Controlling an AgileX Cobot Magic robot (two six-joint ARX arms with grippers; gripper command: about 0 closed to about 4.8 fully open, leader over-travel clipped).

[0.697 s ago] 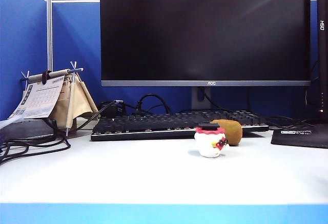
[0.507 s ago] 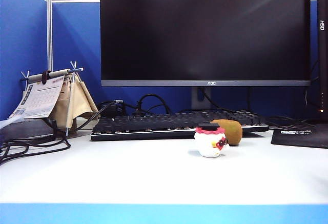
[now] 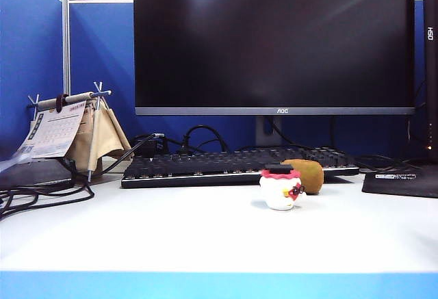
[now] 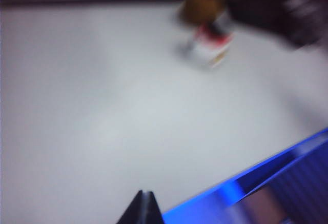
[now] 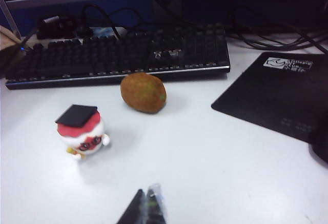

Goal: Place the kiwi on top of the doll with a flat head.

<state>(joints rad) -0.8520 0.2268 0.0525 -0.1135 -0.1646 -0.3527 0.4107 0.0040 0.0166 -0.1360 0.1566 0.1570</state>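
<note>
While the kiwi (image 3: 305,175) lies on its side on the white desk (image 3: 205,237), the doll with a flat head (image 3: 280,188) stands upright just in front of it, at about 7 o'clock from the fruit in the exterior view; the 2 look very close, and contact cannot be judged. Behind them runs a black keyboard (image 3: 233,165) under a dark monitor (image 3: 274,42), and a black mouse pad (image 3: 404,179) sits at 3 o'clock from the kiwi.

Neither arm shows in the exterior view. The right gripper (image 5: 144,209) hangs above the desk short of the doll (image 5: 81,130) and the kiwi (image 5: 143,92), its 2 fingertips pressed together on nothing. The left gripper (image 4: 142,208) shows only a dark tip in a blurred picture, fingers likewise closed and empty, well apart from the smeared doll (image 4: 209,43) and kiwi (image 4: 202,6).
</note>
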